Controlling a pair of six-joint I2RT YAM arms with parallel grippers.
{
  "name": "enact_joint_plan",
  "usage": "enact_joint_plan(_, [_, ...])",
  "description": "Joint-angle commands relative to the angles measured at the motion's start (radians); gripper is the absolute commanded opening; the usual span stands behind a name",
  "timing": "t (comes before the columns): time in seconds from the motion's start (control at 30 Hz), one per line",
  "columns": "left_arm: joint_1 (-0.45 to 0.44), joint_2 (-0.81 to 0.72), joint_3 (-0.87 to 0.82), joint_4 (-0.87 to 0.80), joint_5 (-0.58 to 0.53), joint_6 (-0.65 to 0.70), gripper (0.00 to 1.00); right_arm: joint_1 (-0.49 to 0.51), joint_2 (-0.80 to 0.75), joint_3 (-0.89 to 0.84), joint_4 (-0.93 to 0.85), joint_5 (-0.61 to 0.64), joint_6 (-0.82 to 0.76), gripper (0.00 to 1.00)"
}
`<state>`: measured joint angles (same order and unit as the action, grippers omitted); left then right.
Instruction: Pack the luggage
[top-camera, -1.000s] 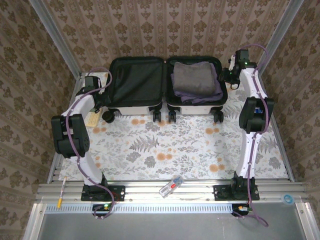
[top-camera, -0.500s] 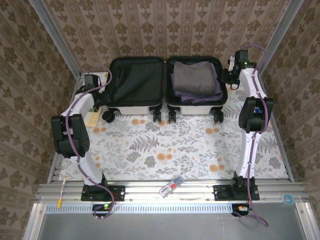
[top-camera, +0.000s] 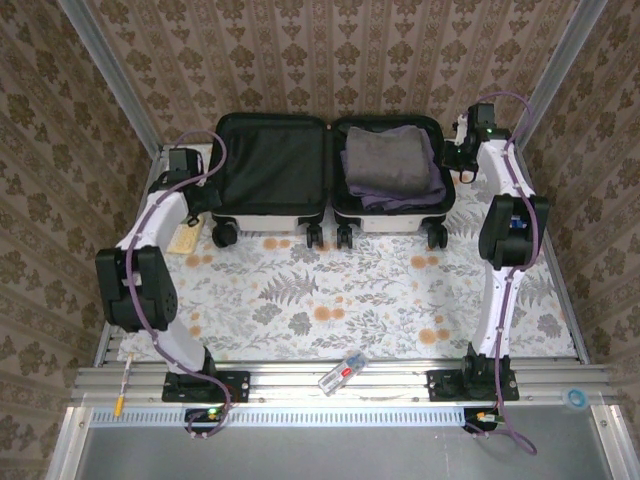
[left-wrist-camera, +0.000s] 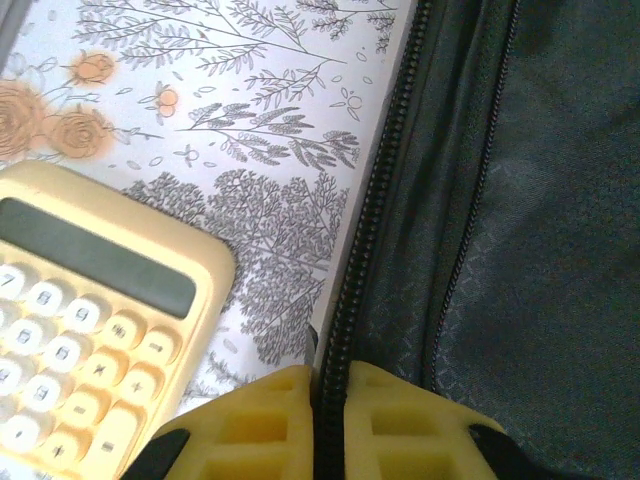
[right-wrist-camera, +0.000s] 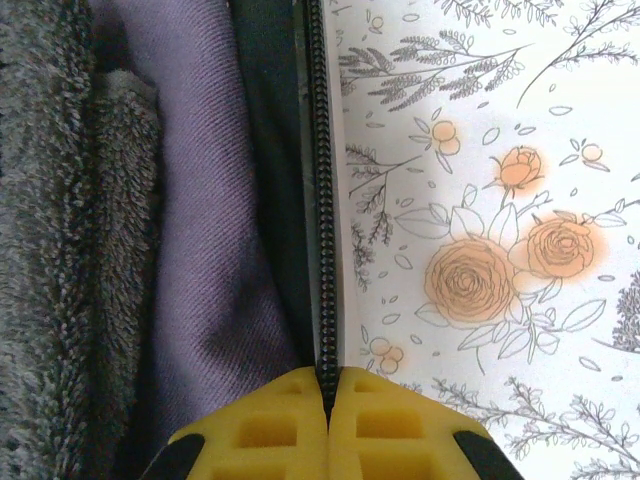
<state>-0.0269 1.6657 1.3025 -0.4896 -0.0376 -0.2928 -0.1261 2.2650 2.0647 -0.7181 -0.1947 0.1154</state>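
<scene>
Reaching forward with elbows bent, both arms flank the open hard-shell luggage (top-camera: 272, 165) at the floral worktop's (top-camera: 320, 290) far side. The left end effector (left-wrist-camera: 320, 385) is clenched on the left half's zippered fabric rim, beside a pale-yellow calculator (left-wrist-camera: 90, 320). The right end effector (right-wrist-camera: 328, 385) pinches the right rim, next to fuzzy grey fleece (right-wrist-camera: 50, 200) and smooth purple cloth (right-wrist-camera: 200, 200).

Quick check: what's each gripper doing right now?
Left gripper: closed, pinching the luggage at its zippered left rim.
Right gripper: closed, pinching its zippered right rim.
</scene>
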Motion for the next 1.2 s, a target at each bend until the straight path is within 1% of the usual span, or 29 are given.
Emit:
enact_joint_plan(0.0, [-0.018, -0.107, -0.015, 0.018, 0.017, 0.044, 0.0, 0.035, -0.069, -0.086, -0.03, -0.045, -0.005, 0.0])
enact_joint_plan(0.13, [-0.023, -0.172, -0.023, 0.007, 0.008, 0.049, 0.0, 0.048, -0.125, -0.166, -0.002, -0.065, 0.004, 0.0])
enact_joint_plan(0.3, [-0.049, -0.257, -0.015, -0.005, -0.009, 0.059, 0.0, 0.091, -0.202, -0.277, 0.035, -0.062, 0.006, 0.0])
enact_joint_plan(0.4, [-0.111, -0.291, 0.022, -0.033, -0.107, 0.107, 0.0, 0.118, -0.249, -0.348, 0.068, -0.063, 0.019, 0.0])
enact_joint_plan(0.6, [-0.294, -0.285, 0.17, -0.14, -0.32, 0.197, 0.0, 0.175, -0.326, -0.454, 0.128, -0.064, 0.047, 0.0])
enact_joint_plan(0.7, [-0.415, -0.274, 0.237, -0.164, -0.437, 0.232, 0.0, 0.197, -0.356, -0.489, 0.156, -0.072, 0.061, 0.0])
enact_joint_plan(0.77, [-0.519, -0.263, 0.282, -0.165, -0.522, 0.258, 0.0, 0.207, -0.368, -0.501, 0.167, -0.071, 0.066, 0.0])
enact_joint_plan(0.87, [-0.647, -0.229, 0.346, -0.14, -0.611, 0.297, 0.0, 0.21, -0.368, -0.511, 0.175, -0.076, 0.073, 0.0])
enact_joint_plan(0.93, [-0.72, -0.19, 0.387, -0.105, -0.617, 0.314, 0.0, 0.21, -0.368, -0.514, 0.175, -0.078, 0.073, 0.0])
enact_joint_plan(1.0, [-0.788, -0.128, 0.44, -0.07, -0.59, 0.325, 0.0, 0.21, -0.367, -0.52, 0.175, -0.078, 0.074, 0.0])
enact_joint_plan(1.07, [-0.862, -0.038, 0.519, -0.04, -0.545, 0.331, 0.0, 0.208, -0.371, -0.535, 0.211, -0.076, 0.078, 0.0])
enact_joint_plan(1.1, [-0.894, 0.002, 0.565, -0.032, -0.514, 0.34, 0.04, 0.206, -0.372, -0.541, 0.217, -0.075, 0.082, 0.0])
enact_joint_plan(1.17, [-0.96, 0.097, 0.677, -0.02, -0.454, 0.36, 0.31, 0.199, -0.373, -0.552, 0.234, -0.082, 0.093, 0.0])
